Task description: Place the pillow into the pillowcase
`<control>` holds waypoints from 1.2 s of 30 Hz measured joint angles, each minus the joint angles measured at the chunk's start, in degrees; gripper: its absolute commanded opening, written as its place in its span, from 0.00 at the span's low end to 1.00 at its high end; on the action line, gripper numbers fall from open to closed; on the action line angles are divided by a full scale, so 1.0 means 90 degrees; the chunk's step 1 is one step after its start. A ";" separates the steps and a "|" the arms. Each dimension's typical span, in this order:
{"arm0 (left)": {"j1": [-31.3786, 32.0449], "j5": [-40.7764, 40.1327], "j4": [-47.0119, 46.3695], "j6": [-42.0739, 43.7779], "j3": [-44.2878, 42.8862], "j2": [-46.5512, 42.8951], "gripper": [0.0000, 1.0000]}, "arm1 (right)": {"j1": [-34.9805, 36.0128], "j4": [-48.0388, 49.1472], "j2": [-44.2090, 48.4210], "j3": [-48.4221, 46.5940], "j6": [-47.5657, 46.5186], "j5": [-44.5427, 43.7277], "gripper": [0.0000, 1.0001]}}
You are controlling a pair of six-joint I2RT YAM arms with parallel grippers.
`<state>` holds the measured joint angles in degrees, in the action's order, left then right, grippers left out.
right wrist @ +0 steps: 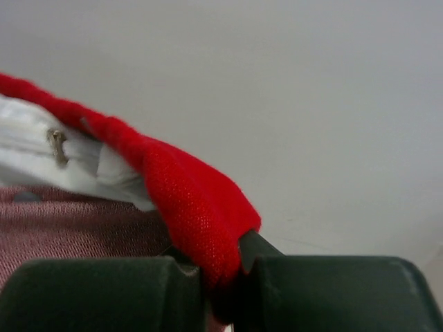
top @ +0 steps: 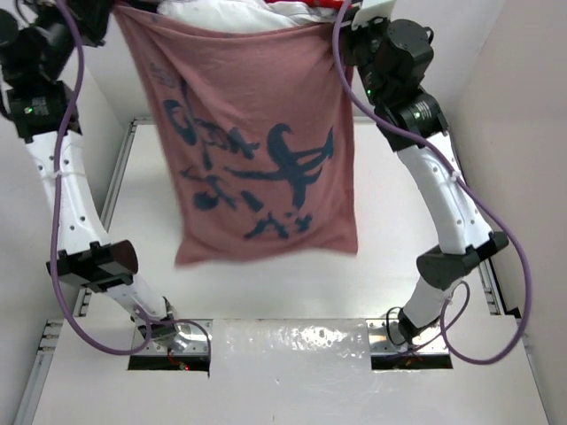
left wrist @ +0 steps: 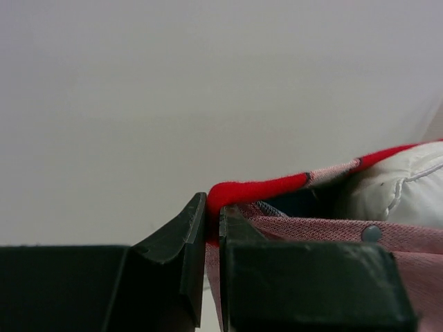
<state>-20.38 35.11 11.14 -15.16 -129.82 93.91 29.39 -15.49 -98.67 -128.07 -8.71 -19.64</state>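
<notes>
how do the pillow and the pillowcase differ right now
The pillowcase is faded red with dark print; the pillow is plain white. The pillowcase hangs flat and limp in the air; the pillow bulges plump at its open top. The pillowcase shows nearly whole; the pillow only peeks out above the rim. Both are soft fabric.

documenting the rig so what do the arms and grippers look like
The left arm and right arm are white shells with black joint housings, each trailing a purple cable and showing a small green light. The left gripper and right gripper have blocky dark fingers with bevelled tips.
</notes>
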 measured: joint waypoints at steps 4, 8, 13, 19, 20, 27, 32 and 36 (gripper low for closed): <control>0.0673 -0.0070 0.0299 0.0192 -0.0005 0.0248 0.00 | -0.0452 0.0316 -0.0180 -0.0087 -0.0197 -0.0372 0.00; 0.1168 -0.0221 0.0481 0.0469 -0.0109 0.0352 0.00 | -0.0447 0.0738 0.0134 0.0002 -0.0544 -0.0648 0.00; 0.1256 -0.0311 0.0692 0.0590 -0.0134 0.0588 0.00 | 0.1149 0.1168 0.1579 0.1846 -0.1729 -0.0714 0.00; 0.1185 -0.0500 0.1353 0.1297 0.0350 0.0670 0.75 | 0.3640 0.0894 0.1744 0.4124 -0.2341 0.0270 0.75; 0.1117 -0.0520 0.1411 0.1440 0.0534 0.0636 0.84 | 0.3874 0.0775 0.1433 0.4252 -0.2280 0.0471 0.84; -0.0644 -0.0442 0.2288 0.1688 0.2256 0.0243 0.98 | 0.4962 -0.0503 -0.1190 0.4024 -0.1358 0.1970 0.99; -0.1736 -0.0748 0.3240 0.2305 0.2492 0.0143 0.43 | 0.4954 -0.0338 -0.0918 0.4087 -0.0651 0.2669 0.46; -0.1790 -0.0923 0.3934 0.3111 0.3031 -0.0398 0.14 | 0.4818 -0.0134 -0.0503 0.3878 -0.0160 0.2630 0.20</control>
<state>-36.49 26.81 46.54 12.84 -102.54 90.32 72.75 -16.69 -103.20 -93.17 -10.15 4.03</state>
